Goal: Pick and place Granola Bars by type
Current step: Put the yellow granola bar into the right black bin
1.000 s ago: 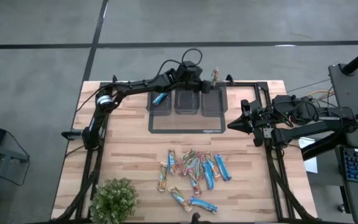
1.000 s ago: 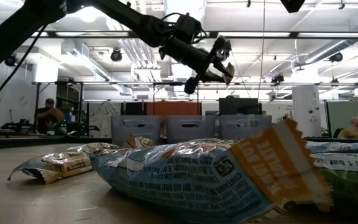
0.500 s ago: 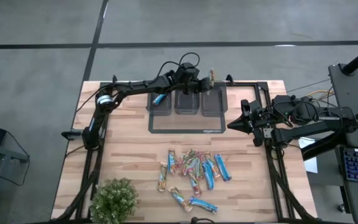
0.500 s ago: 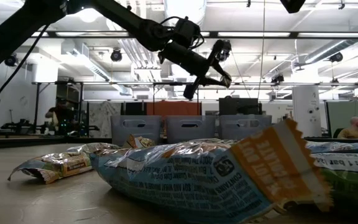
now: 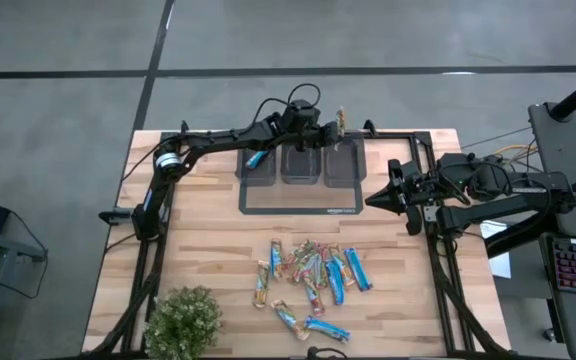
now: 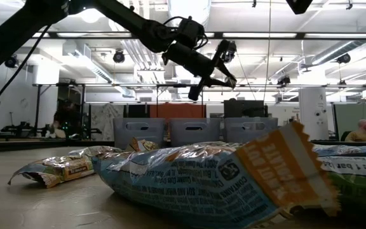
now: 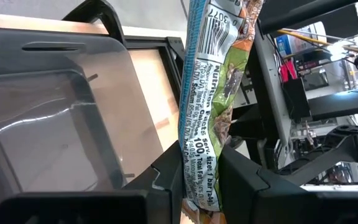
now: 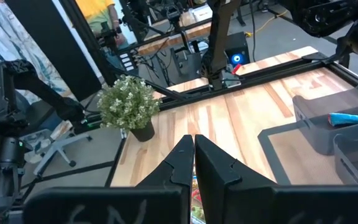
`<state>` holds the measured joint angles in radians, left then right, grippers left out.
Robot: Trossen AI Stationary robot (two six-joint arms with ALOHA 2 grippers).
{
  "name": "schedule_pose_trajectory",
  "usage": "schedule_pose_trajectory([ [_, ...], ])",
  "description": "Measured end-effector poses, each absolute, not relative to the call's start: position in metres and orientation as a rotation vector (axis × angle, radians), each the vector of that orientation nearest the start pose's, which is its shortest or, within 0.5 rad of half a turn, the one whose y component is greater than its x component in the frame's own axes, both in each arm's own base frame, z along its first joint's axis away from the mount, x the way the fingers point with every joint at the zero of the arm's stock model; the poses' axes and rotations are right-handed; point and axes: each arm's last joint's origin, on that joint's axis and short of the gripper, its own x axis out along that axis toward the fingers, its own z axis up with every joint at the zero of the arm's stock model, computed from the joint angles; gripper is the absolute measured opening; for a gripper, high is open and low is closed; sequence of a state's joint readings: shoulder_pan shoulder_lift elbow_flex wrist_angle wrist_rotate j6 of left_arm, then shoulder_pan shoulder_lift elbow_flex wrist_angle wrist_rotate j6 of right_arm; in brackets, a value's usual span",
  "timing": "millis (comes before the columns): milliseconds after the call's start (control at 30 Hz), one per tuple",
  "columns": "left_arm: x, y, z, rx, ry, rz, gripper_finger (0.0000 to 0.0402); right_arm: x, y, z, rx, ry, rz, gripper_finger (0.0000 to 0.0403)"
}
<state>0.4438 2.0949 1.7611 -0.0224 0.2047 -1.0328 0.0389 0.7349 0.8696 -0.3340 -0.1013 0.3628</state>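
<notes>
A: What is the left gripper [image 5: 334, 128] doing?

B: Its dark fingers [image 7: 241, 180] are pinching one end of a slim green and orange wrapped granola bar [image 7: 211, 106], which is sticking up out of the jaws, raised over the far edge of the right-hand clear plastic bin [image 5: 345, 162].

A: And the other bars?

B: A blue-wrapped bar [image 5: 258, 158] is lying in the left-hand bin [image 5: 249, 171]. The loose pile of blue and multicoloured bars [image 5: 313, 270] is sitting on the near half of the wooden table [image 5: 208, 240].

A: The right gripper [image 5: 372, 202]?

B: It is waiting at the right edge, fingers pressed together, gripping nothing.
</notes>
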Motion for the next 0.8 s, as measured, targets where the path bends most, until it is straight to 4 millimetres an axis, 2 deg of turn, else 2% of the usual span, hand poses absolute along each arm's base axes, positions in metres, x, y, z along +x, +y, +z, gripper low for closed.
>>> schedule_pose_trajectory([
  [567,0.448,0.2074,0.2755,-1.126,0.171,0.412,0.0064,0.1533,0.0089,0.3539,0.363,0.221,0.103,0.0008],
  [800,0.45,0.2084,0.2826,-1.136,0.097,0.375,0.0064,0.1533,0.0089,0.3539,0.359,0.221,0.104,0.0008],
])
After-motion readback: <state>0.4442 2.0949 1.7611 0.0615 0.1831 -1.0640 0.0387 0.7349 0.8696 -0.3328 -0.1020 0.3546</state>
